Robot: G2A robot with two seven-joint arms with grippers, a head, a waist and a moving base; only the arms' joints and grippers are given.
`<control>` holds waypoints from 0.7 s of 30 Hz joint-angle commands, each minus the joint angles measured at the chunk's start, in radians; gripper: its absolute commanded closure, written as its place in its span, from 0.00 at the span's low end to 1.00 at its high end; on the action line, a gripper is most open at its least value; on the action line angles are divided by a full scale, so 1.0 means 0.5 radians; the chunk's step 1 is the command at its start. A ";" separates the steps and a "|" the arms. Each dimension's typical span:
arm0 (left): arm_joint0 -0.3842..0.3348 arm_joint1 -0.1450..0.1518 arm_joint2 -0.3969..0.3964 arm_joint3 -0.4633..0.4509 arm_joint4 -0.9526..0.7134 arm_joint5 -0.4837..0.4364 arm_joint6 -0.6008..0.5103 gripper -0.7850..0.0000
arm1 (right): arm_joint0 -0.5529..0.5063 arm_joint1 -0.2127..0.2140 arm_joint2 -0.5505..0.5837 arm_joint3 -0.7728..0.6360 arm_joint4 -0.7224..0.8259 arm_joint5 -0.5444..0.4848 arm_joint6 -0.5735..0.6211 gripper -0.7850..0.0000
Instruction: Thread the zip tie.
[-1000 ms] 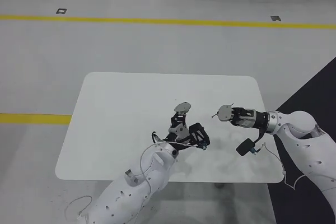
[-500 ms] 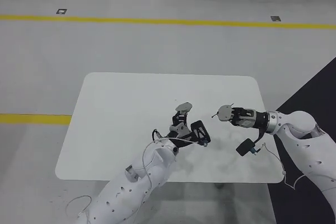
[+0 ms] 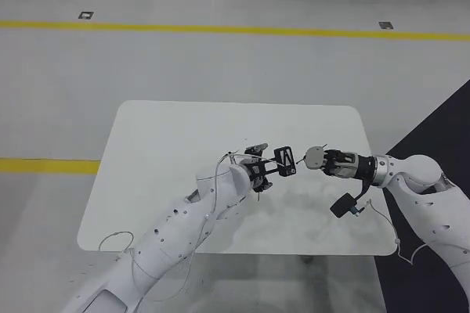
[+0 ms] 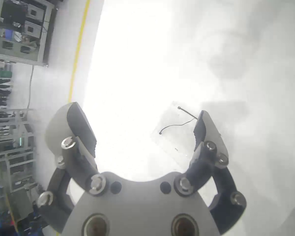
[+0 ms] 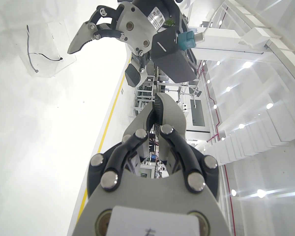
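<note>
Black zip tie (image 4: 177, 125) lies flat just ahead of your spread left end effector (image 4: 137, 110), so a shallow pinch could miss it.

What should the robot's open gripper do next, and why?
Probably lower the left gripper onto the zip tie and close on it. Its jaws are open and empty, and the tie lies loose on the clear sheet just beyond its fingertips.
</note>
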 commanded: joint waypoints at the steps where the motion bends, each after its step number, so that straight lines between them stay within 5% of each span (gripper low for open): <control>1: 0.001 0.000 0.001 -0.001 0.015 0.003 0.001 0.00 | 0.000 0.000 0.000 0.000 0.000 0.000 0.000 1.00; 7: -0.004 -0.016 -0.013 0.082 -0.091 -0.025 -0.078 0.00 | 0.000 0.000 0.000 0.000 0.000 0.000 0.000 1.00; 10: -0.066 -0.040 0.012 0.137 -0.128 -0.073 -0.205 0.39 | 0.000 0.000 0.000 0.000 0.000 0.000 0.000 1.00; 17: -0.155 -0.080 0.056 0.238 -0.242 -0.240 -0.372 0.47 | 0.000 0.000 0.000 0.000 0.000 0.000 0.000 1.00; 21: -0.180 -0.099 0.089 0.300 -0.264 -0.286 -0.417 0.42 | 0.000 0.000 0.000 0.000 0.000 0.000 0.000 1.00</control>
